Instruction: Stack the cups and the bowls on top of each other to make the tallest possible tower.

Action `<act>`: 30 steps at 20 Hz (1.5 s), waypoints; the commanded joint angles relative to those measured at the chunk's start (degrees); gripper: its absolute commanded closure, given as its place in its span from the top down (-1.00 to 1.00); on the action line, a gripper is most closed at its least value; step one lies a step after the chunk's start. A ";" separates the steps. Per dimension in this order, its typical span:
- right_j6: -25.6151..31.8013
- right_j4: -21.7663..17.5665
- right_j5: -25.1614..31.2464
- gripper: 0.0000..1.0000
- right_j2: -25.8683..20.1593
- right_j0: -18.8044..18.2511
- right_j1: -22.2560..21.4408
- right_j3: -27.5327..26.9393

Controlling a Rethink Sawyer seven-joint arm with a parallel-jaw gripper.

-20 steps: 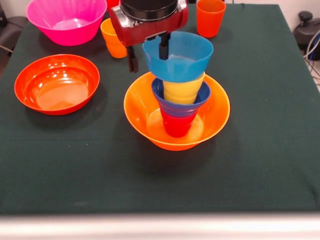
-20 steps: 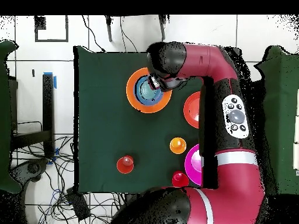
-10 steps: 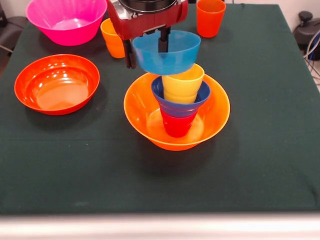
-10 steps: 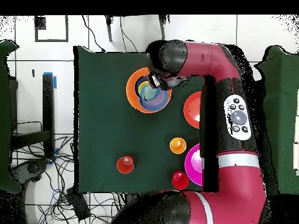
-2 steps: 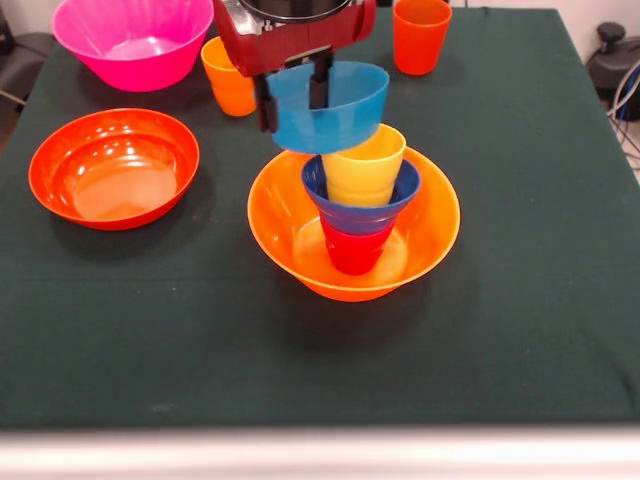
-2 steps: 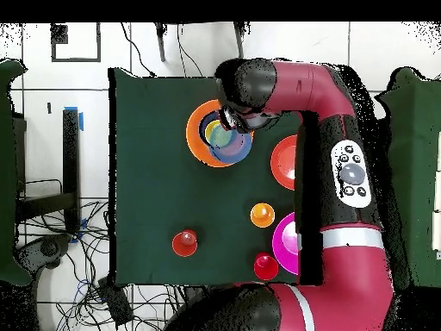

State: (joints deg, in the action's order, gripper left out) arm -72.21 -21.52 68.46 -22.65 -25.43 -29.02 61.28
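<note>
Hand [image 5: 292,92] of the red arm is clamped on the rim of the light blue bowl [image 5: 326,108], one finger inside the wall and one outside, holding the bowl clear of the stack and offset toward the far-left side of it in the front view. The bowl's base hangs just above the lip of the yellow cup [image 5: 364,166], only partly over it.

Recommended procedure, as a judgement: centre the blue bowl's base over the yellow cup's mouth before descent, keep the bowl level, and lower slowly. The grip on one rim point invites tilt; release only once the base rests flat. A sideways brush against the cup could topple the column.

Nearest, the tower stands in the big yellow-orange bowl [image 5: 432,232]: a red cup [image 5: 354,250] at the bottom, a small dark blue bowl [image 5: 352,214] seated on it, and the yellow cup nested in that. All parts are glossy moulded plastic with tapered walls, so contact surfaces are slick and narrow.

Farther back, on the dark green cloth of the desk [image 5: 520,330], lie the wide shallow orange-red bowl [image 5: 113,167], an orange-yellow cup [image 5: 224,78], an orange cup [image 5: 420,35], and the big pink bowl [image 5: 132,40].
</note>
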 commanded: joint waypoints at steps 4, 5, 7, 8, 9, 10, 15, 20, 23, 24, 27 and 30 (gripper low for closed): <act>8.23 -0.87 4.70 -1.00 -2.61 0.95 0.08 4.09; 8.20 -0.82 4.63 -1.00 -2.60 0.95 0.09 4.09; 8.23 -0.89 4.82 -1.00 -2.52 1.03 0.15 3.95; 8.19 -0.89 4.90 -1.00 -2.49 1.07 0.17 3.88; 8.17 -0.91 4.95 -1.00 -2.49 1.13 0.22 3.78; 8.14 -0.94 4.99 -1.00 -2.49 1.18 0.27 3.68; 8.68 -1.22 6.68 -1.00 -2.36 1.60 0.33 3.34; 8.37 -1.11 7.04 -1.00 -2.34 1.88 0.28 3.31; 8.38 -1.17 7.16 -1.00 -2.27 1.93 0.20 3.29; 8.40 -1.17 7.27 -1.00 -2.27 1.95 0.17 3.27; 8.65 -1.01 7.92 -1.00 -2.32 1.80 -0.19 3.59; 7.35 -0.26 6.63 1.00 -2.60 1.42 -0.32 4.20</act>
State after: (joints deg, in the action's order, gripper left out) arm -72.22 -21.25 70.47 -22.67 -25.23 -29.13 61.31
